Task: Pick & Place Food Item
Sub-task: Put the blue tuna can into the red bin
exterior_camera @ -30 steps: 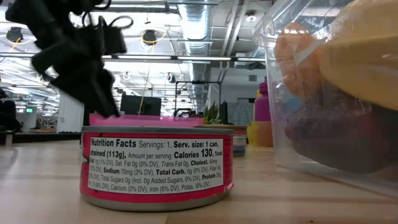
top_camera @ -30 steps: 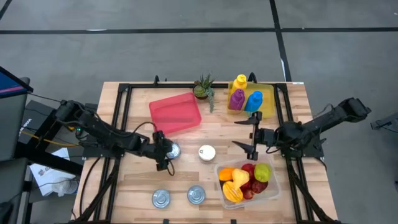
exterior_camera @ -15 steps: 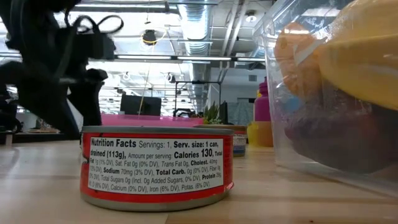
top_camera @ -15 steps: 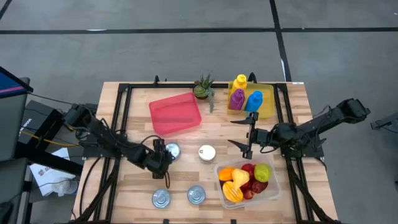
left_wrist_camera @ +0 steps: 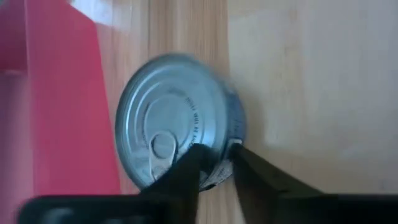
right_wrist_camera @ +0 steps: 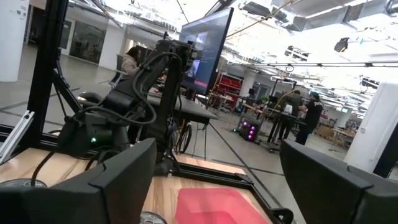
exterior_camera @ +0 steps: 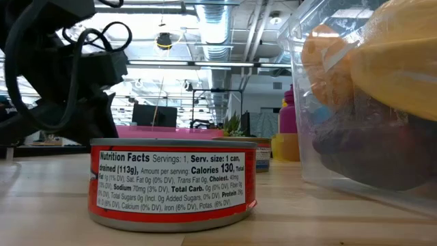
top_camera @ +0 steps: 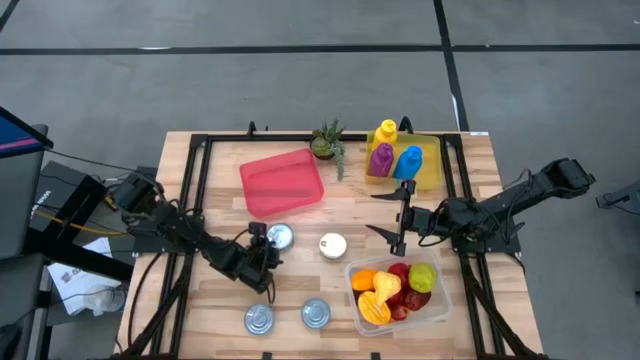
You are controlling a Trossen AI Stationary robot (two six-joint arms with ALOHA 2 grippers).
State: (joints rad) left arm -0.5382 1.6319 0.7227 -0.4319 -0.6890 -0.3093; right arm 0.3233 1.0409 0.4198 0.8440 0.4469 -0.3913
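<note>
Since a second ago the left gripper [top_camera: 262,243] has stayed at the can [top_camera: 280,237] and its jaws have narrowed a lot; the left arm now sits lower on the table [top_camera: 210,305]. Right arm barely changed.

Can now: upright on the wood, just off the near edge of the pink tray [top_camera: 283,182], left of the white round lid [top_camera: 332,245]. In the left wrist view the can [left_wrist_camera: 177,118] sits just ahead of the fingertips [left_wrist_camera: 186,168], lid and pull tab facing the camera. The two dark fingers are drawn close together, only a thin gap between them, tips overlapping the can's near rim; can't tell if they pinch the rim or just touch it.

Right gripper [top_camera: 404,222] hovers at 3 o'clock from the lid, jaws spread wide, nothing in them, just behind the fruit container [top_camera: 440,300].

Two more cans [top_camera: 259,319] sit near the front edge.
</note>
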